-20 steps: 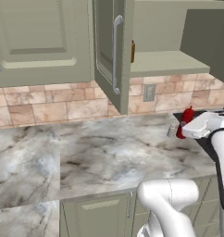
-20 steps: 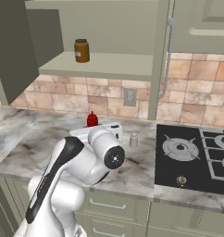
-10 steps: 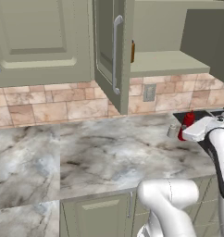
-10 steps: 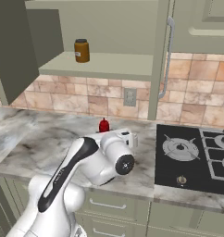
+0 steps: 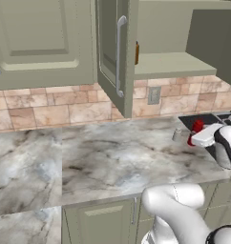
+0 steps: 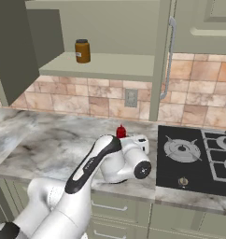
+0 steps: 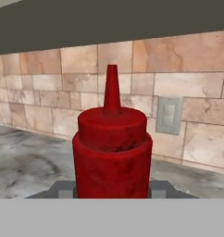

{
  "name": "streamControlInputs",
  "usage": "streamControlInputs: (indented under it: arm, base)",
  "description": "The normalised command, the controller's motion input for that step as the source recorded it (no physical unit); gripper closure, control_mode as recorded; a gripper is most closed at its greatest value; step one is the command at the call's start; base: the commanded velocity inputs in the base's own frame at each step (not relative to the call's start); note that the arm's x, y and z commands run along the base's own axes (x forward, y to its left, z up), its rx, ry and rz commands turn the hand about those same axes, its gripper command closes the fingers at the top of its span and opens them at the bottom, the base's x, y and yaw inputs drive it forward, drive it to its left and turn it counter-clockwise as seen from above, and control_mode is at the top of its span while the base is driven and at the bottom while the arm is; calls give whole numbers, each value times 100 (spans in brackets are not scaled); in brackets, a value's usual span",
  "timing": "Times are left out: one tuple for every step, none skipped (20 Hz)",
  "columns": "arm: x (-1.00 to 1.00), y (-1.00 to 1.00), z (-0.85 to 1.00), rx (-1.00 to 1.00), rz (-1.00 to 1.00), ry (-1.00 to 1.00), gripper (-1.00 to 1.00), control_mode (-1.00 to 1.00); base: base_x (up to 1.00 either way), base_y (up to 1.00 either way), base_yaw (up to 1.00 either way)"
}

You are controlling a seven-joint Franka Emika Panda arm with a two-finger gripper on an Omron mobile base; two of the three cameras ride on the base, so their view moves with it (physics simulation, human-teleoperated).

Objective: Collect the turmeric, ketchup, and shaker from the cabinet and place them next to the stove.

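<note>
Ketchup (image 7: 112, 157): our gripper (image 7: 112, 193) pinches it upright, low over the counter (image 5: 89, 157), ready for setting down.
Shaker (image 5: 176, 135): standing left of the stove (image 6: 199, 158).
Turmeric (image 6: 82, 51): waits on the cabinet (image 6: 105, 65) shelf.

We saw a bright red ketchup (image 7: 112, 152), mottled darker, at the frame's centre. At upper left sat an orange-brown turmeric (image 6: 82, 50) with a dark lid, inside a sage-green cabinet (image 6: 101, 32). The wall (image 6: 101, 100) was pink-beige stone tile, the counter (image 5: 89, 157) grey-white veined marble, the stove (image 6: 194, 158) black with grey grates, the shaker (image 5: 176, 135) pale grey.
</note>
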Motion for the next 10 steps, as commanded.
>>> streamControlInputs:
  arm:
    - [24,-54,-39,0,0,1,100,-100]
    - [24,-50,-37,0,0,1,100,-100]
    - [26,-51,-39,0,0,1,100,-100]
    - [24,-50,-39,0,0,1,100,-100]
    - [23,-49,-40,0,0,2,100,-100]
    - [23,-49,-39,0,0,2,100,-100]
    - [24,-48,-36,0,0,2,100,-100]
    - [22,-46,-32,0,0,0,100,-100]
    - [17,-49,-27,0,0,0,100,-100]
    - [13,-25,-19,-3,0,0,100,-100]
  base:
    - [0,0,0]
    - [0,0,0]
    - [0,0,0]
    - [0,0,0]
    - [0,0,0]
    - [0,0,0]
    - [0,0,0]
    - [0,0,0]
    - [0,0,0]
    - [0,0,0]
